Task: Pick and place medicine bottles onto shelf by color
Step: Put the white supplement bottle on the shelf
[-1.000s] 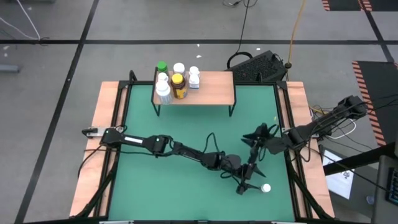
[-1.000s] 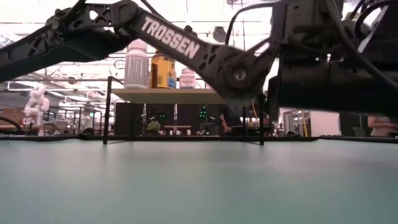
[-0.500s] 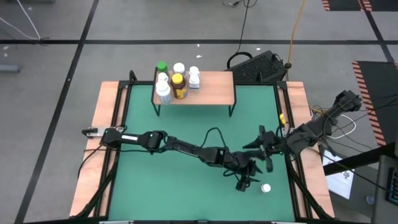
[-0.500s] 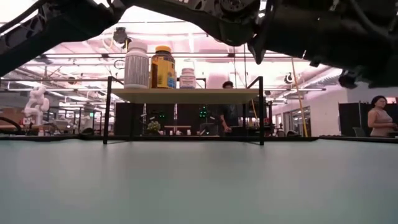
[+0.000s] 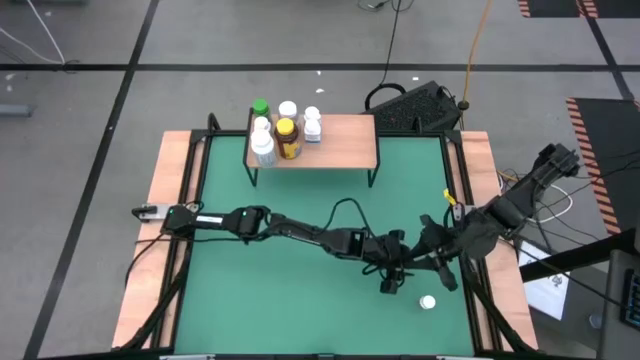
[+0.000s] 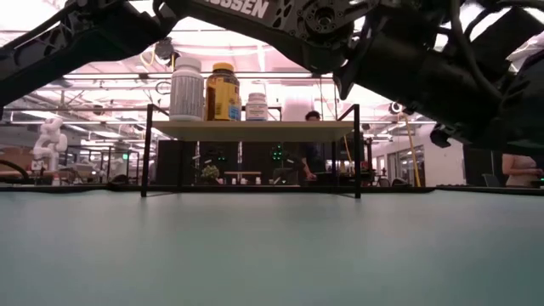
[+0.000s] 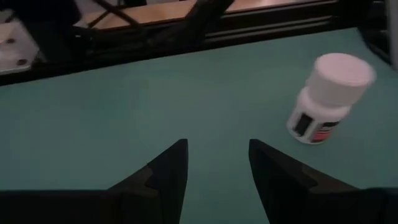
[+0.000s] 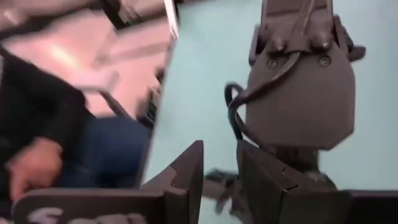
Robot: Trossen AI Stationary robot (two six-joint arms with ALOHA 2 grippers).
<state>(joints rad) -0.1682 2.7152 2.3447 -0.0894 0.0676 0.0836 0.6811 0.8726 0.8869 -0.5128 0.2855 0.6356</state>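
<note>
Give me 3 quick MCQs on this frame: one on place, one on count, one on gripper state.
1. Where is the loose white bottle?
A. on the shelf
B. on the green mat near the left gripper
C. on the floor

2. How many bottles stand on the shelf?
A. two
B. seven
C. ten

3. The left gripper is:
A. open and empty
B. shut on a bottle
C. out of view

Key: 1 B, the white bottle stands on the mat by the left gripper. 2 B, the high view shows seven on the shelf. 3 A, the left wrist view shows its fingers apart with bare mat between.
</note>
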